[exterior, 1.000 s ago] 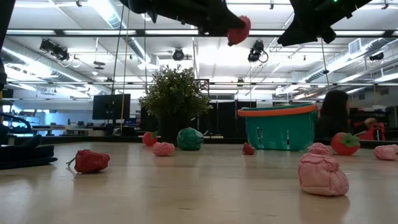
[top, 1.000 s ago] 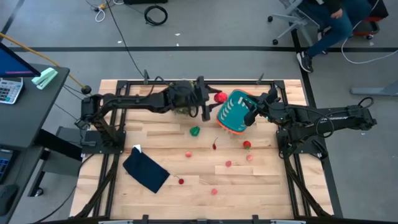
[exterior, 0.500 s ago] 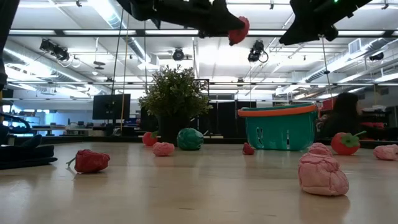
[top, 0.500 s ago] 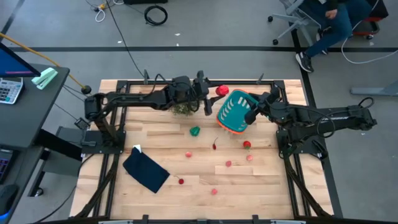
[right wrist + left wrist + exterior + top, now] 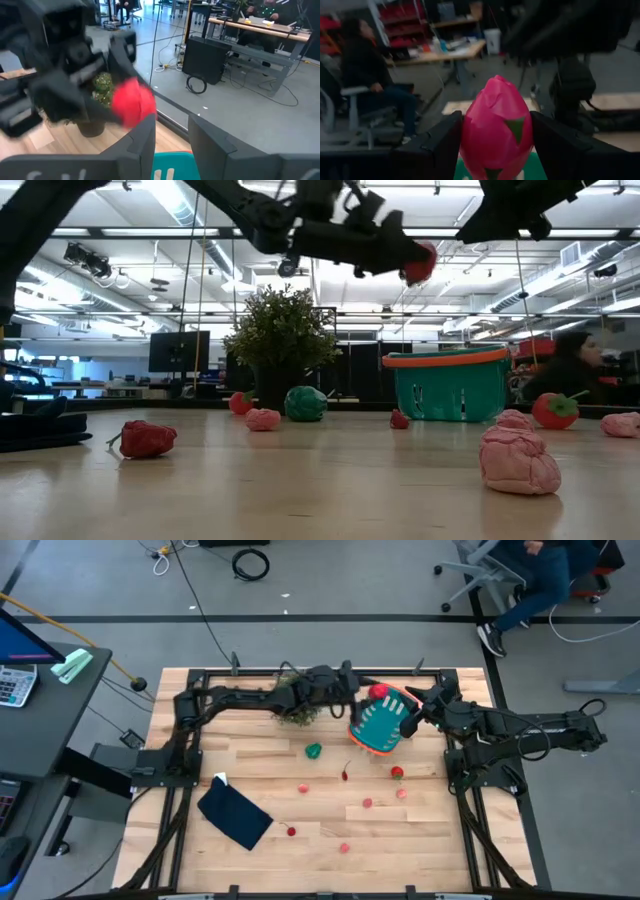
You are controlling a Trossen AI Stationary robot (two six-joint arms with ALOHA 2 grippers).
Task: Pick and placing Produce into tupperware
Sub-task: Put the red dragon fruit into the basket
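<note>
My left gripper (image 5: 372,695) reaches along the far edge and is shut on a red-pink toy fruit (image 5: 379,692) with green flecks. It holds the fruit over the teal basket (image 5: 380,727), whose rim is orange-red. In the low view the basket (image 5: 445,388) stands upright on its base, and the fruit (image 5: 420,262) hangs well above its rim. My right gripper (image 5: 410,721) hovers open above the basket's right side. Its fingers (image 5: 142,145) point toward the left arm. Several small red and pink fruits and one green one (image 5: 314,751) lie on the table. My left gripper pinches the red-pink fruit by its two sides (image 5: 470,135) between both fingers. The fingers come from the table's left, slanting slightly down. The fruit is lifted clear and sits above the basket's opening.
A bushy potted plant (image 5: 294,712) stands under the left arm near the far edge. A dark navy cloth (image 5: 235,816) lies near the left front. Loose fruits (image 5: 397,774) are scattered over the table's middle and near part. A person sits beyond the far right corner.
My left gripper has carried the red-pink fruit toward the table's right, from beside the basket's left rim to over the basket. It has also come down somewhat. The basket and the right arm have kept still.
</note>
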